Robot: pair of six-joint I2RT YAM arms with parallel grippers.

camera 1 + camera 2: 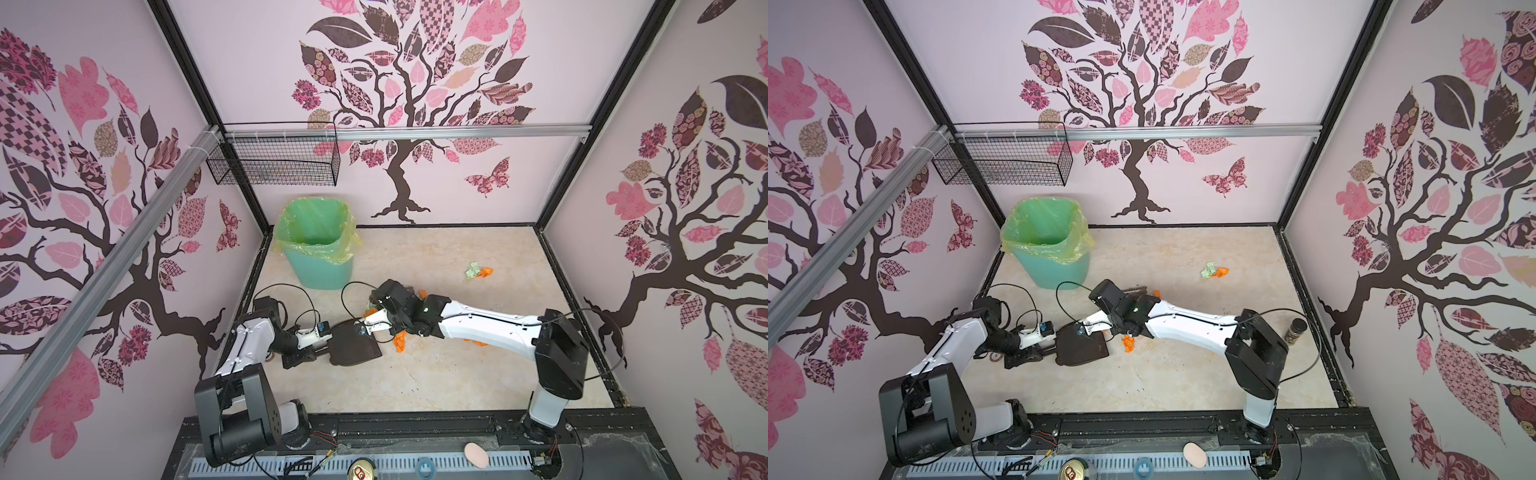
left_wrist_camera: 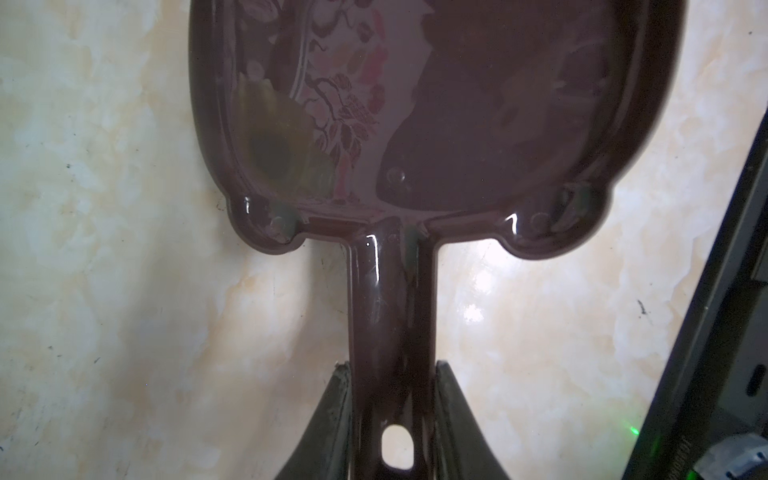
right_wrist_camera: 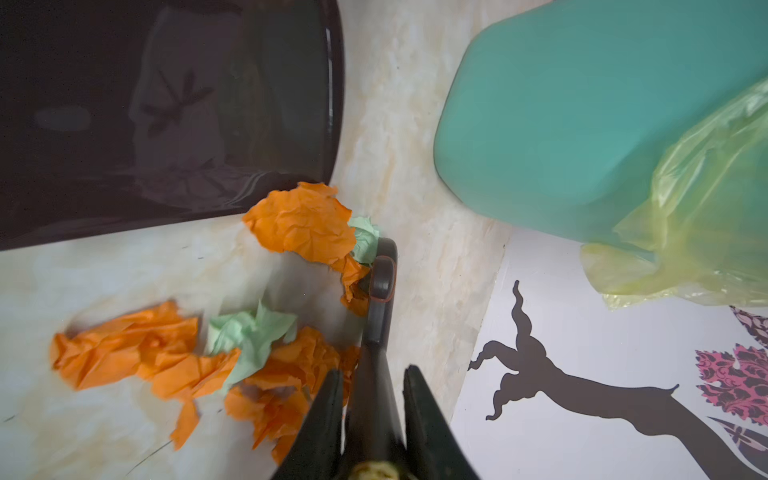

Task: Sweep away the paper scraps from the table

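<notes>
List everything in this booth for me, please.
table: one, beige marbled, under everything
dustpan: one, dark brown, table's front left
paper scraps: many, orange and pale green, beside dustpan, few farther back
brush: one, dark, beside scraps
bin: one, teal, yellow liner, back left
wire basket: one, black, back wall
jar: one, dark, table's right edge
can: one, metallic, front rail
left hand: one, black, shut on dustpan handle
right hand: one, black, shut on brush

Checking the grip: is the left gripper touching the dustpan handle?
Touching. The left wrist view shows the left gripper clamping the dustpan handle, no gap either side.
</notes>
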